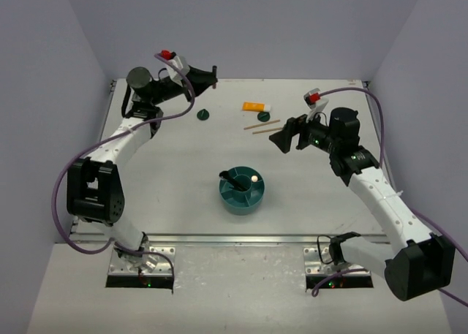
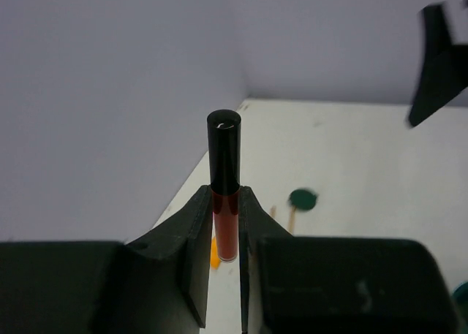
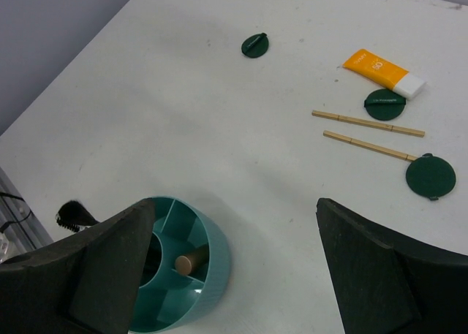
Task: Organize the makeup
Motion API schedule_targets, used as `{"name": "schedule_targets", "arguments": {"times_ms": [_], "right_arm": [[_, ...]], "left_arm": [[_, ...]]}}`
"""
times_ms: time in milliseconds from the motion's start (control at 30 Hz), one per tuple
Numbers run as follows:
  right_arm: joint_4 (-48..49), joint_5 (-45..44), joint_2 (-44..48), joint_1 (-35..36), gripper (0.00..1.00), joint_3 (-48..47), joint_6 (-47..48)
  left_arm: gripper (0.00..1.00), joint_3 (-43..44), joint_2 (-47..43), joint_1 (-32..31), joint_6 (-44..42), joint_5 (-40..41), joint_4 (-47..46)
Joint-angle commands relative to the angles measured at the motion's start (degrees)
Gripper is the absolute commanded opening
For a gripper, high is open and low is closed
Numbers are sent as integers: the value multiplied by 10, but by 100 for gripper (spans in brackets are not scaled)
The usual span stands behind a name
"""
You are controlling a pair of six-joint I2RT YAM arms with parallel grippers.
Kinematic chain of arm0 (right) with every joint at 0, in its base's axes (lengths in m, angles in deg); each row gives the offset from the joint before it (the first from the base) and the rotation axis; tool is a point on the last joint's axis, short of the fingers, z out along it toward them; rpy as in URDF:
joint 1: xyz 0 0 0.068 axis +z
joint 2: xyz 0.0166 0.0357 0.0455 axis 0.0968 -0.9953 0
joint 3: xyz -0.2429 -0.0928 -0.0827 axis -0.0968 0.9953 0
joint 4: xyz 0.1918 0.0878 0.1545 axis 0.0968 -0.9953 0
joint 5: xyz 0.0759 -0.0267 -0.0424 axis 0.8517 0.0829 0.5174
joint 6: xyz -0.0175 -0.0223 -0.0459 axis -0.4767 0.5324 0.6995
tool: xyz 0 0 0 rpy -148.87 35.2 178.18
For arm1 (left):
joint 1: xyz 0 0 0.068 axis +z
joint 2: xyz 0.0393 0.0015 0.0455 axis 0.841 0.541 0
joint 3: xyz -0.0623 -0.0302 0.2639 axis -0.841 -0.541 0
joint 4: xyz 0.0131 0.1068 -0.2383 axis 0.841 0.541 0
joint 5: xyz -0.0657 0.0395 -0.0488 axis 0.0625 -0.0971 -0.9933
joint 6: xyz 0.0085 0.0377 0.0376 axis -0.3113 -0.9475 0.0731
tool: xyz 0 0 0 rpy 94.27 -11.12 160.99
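Left gripper (image 2: 224, 196) is up over the far part of the table (image 1: 183, 158), pinching a red gloss tube (image 2: 225, 232) with a black cap. Green compact (image 1: 203, 115), teal bowl (image 1: 241, 205), orange packet (image 1: 256, 107) and tan sticks (image 1: 262, 126) sit mid-table. Right gripper (image 3: 234, 206) has its jaws spread wide.

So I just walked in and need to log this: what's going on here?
The left arm holds a red black-capped tube in its jaws, raised above the table. The right arm has its jaws open near the teal bowl, holding nothing. Three green compacts, an orange tube and two sticks lie loose.
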State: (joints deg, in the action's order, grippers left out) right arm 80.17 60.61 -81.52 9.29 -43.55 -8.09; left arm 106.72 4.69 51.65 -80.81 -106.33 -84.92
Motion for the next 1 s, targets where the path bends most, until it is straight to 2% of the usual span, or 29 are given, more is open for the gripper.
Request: {"name": "schedule_targets", "arguments": {"times_ms": [0, 200, 533, 800, 967], "right_arm": [[35, -19, 31, -1, 91, 12, -5], [22, -38, 64, -1, 91, 33, -3], [-9, -50, 71, -2, 91, 39, 10], [-19, -52, 62, -1, 91, 34, 17], [-24, -50, 56, -2, 91, 30, 22]], "left_arm": [[0, -64, 3, -96, 186, -60, -250], [0, -124, 21, -169, 187, -87, -304], [0, -208, 29, -222, 145, -102, -329], [0, -264, 37, -239, 80, -106, -294], [0, -260, 48, -239, 12, -100, -236]]}}
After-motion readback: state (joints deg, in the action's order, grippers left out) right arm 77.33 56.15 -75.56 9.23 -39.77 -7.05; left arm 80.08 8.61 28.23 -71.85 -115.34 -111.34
